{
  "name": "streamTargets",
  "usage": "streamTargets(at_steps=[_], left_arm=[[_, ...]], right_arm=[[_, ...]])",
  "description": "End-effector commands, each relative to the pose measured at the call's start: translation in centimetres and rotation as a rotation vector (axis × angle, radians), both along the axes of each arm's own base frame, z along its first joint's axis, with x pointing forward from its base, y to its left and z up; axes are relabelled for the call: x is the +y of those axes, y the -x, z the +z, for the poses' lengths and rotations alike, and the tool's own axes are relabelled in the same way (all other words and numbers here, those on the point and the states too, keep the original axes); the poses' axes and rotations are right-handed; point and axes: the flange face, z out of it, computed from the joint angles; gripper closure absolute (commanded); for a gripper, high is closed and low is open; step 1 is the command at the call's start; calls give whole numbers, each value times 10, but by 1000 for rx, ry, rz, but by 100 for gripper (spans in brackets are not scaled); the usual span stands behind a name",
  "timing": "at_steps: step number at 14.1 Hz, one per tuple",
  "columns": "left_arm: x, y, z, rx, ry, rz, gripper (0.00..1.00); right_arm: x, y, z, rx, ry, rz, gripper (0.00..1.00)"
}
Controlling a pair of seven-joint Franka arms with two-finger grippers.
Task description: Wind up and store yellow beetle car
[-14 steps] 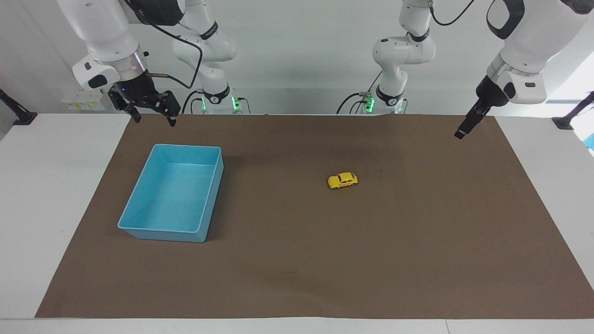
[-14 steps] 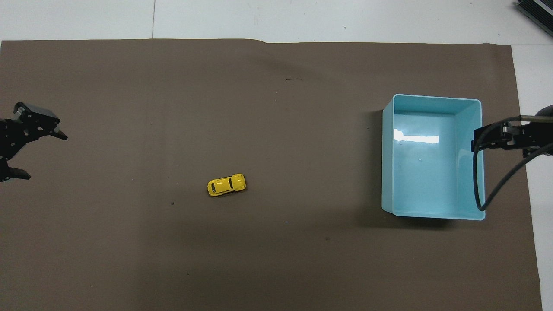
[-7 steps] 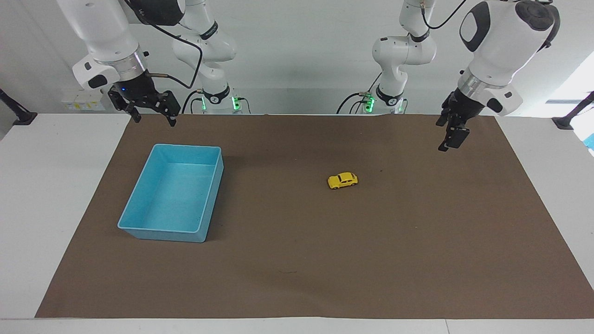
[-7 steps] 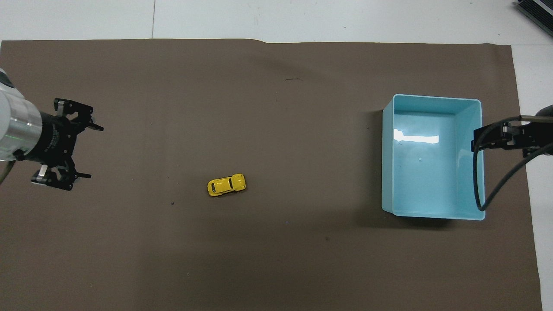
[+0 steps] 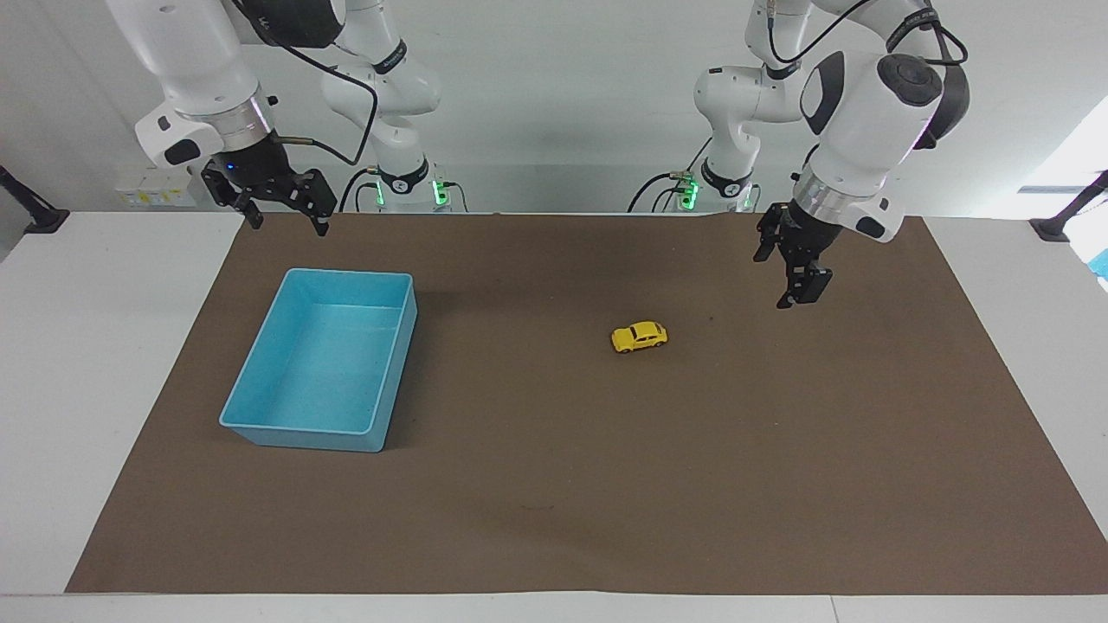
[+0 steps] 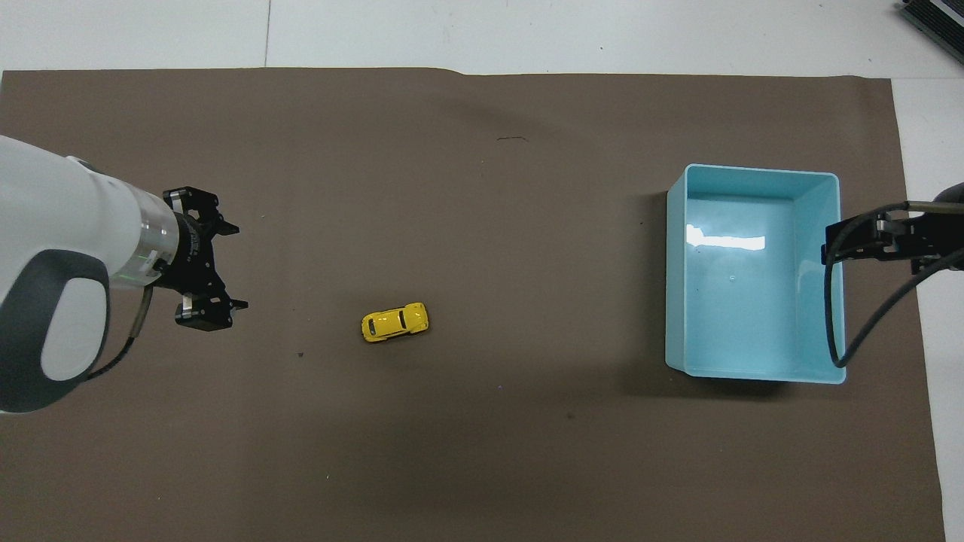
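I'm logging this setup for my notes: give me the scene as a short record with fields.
car: yellow beetle car on its wheels on the brown mat, untouched
tray: blue tray, nothing in it, toward the right arm's end
left end effector: open, in the air over the mat, short of the car
right end effector: open, waiting above the mat's edge by the tray
stage: car not yet grasped

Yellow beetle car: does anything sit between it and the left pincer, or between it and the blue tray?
Nothing visible does. Only bare brown mat separates the yellow beetle car from the open left pincer hanging above the mat, and from the blue tray. The right pincer waits by the tray.
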Motion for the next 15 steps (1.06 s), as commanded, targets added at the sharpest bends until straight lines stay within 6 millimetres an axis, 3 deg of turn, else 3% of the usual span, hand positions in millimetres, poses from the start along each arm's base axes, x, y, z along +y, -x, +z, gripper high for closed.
streamTargets(at_steps=[1, 2, 5, 8, 10, 15], left_arm=[[-33, 8, -28, -11, 20, 83, 0], [-47, 11, -33, -18, 25, 98, 0], [-101, 14, -86, 32, 8, 124, 0], [-106, 18, -108, 45, 4, 204, 0], [-121, 31, -129, 64, -10, 181, 0], [-133, 32, -167, 42, 0, 241, 0]], right_arm=[[-3, -1, 1, -3, -7, 11, 0], [-3, -1, 1, -3, -7, 10, 0], [-3, -1, 1, -3, -7, 10, 0], [-3, -1, 1, -3, -7, 10, 0], [-3, -1, 1, -3, -7, 10, 0], [-3, -1, 1, -3, -7, 10, 0]])
